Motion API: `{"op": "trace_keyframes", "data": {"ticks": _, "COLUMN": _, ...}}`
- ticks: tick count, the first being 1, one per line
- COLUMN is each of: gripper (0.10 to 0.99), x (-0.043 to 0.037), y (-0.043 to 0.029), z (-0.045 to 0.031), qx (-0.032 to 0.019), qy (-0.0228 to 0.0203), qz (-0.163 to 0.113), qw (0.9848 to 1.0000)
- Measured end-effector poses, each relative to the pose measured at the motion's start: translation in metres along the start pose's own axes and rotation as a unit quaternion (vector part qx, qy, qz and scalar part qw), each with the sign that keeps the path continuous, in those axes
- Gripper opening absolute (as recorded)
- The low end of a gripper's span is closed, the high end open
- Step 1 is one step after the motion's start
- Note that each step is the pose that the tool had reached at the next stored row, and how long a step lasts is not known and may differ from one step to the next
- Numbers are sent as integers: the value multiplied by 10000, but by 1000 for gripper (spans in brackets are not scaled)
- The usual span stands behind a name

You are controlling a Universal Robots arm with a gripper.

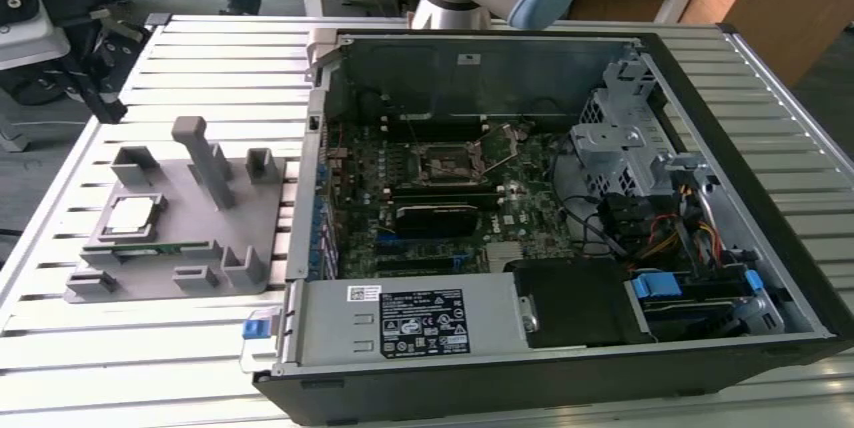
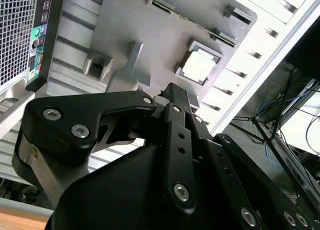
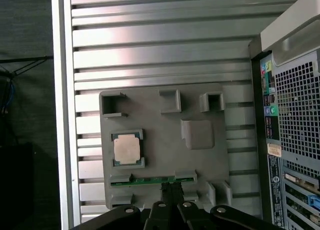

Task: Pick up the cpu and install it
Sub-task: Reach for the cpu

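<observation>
Hovering above the tray (image 3: pixel 160 140), gripper (image 3: pixel 171 186) is sitting closed, empty; cpu (image 3: pixel 126 149) is lying offset, so centring squarely matters.

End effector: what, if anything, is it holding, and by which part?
Nothing. The end effector is empty above the grey tray; the cpu lies in its recess there, untouched.

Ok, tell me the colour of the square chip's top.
Shiny silver-grey, on the small flat square cpu; clearest in the first wrist view.
</observation>
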State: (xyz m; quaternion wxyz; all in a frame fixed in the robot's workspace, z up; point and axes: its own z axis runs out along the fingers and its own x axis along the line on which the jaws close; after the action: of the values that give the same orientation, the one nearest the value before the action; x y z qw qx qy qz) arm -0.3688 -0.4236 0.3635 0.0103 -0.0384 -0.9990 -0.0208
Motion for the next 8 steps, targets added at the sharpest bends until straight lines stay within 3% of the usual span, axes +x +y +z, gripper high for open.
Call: {"op": "trace_keyframes", "data": {"ticks": 8, "gripper": 106, "x": 166, "y": -13, "z": 23, "qx": 0, "qy": 10, "qz": 1, "qw": 10000}}
